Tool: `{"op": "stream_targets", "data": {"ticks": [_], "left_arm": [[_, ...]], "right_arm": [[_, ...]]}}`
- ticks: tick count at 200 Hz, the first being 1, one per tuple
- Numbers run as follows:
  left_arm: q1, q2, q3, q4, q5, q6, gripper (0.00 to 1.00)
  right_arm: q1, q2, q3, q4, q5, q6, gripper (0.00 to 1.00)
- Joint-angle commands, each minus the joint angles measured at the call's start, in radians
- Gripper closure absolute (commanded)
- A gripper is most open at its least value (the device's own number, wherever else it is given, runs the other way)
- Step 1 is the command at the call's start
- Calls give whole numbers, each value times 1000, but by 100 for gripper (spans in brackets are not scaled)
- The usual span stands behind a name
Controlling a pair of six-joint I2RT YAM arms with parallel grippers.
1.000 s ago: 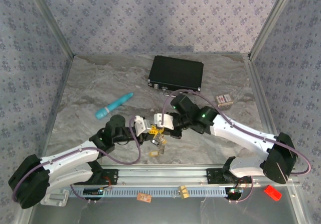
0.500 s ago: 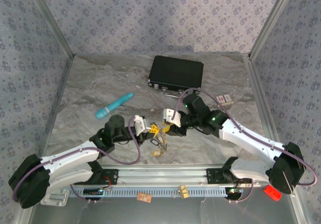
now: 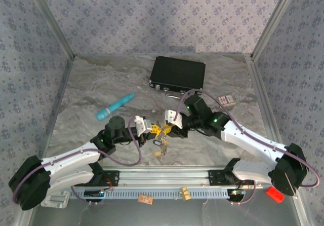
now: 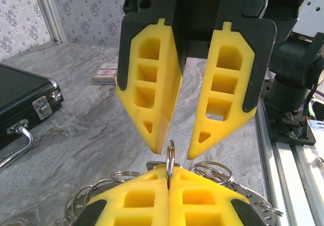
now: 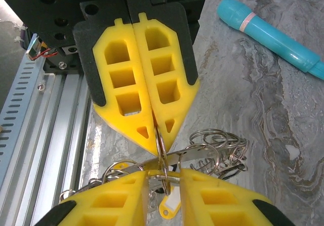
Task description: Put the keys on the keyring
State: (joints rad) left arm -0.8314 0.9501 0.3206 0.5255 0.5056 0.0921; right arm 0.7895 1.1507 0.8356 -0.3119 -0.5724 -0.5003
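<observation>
Arms face each other; left jaws pinch keyring, right jaws parted.

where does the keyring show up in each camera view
top external: keyring just below centre, at the tip of the left tool.
left wrist: keyring bottom centre, edge-on.
right wrist: keyring lower centre, edge-on.
shared landmark: the shut left tool pinching it.
</observation>
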Motion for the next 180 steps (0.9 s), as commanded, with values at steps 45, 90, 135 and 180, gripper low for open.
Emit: {"op": "stream_targets", "data": {"ticks": [45, 90, 135, 180], "left_arm": [[-2, -14, 2, 53, 25, 0, 100], [-2, -17, 5, 48, 35, 3, 100], [-3, -10, 29, 67, 62, 2, 100], [-5, -10, 25, 73, 60, 6, 100]], "right_arm": [[-8, -17, 11, -52, 22, 3, 84], [-9, -6, 12, -58, 46, 14, 92], [13, 75, 31, -62, 61, 14, 95], [13, 36, 19, -34, 54, 11, 80]]}}
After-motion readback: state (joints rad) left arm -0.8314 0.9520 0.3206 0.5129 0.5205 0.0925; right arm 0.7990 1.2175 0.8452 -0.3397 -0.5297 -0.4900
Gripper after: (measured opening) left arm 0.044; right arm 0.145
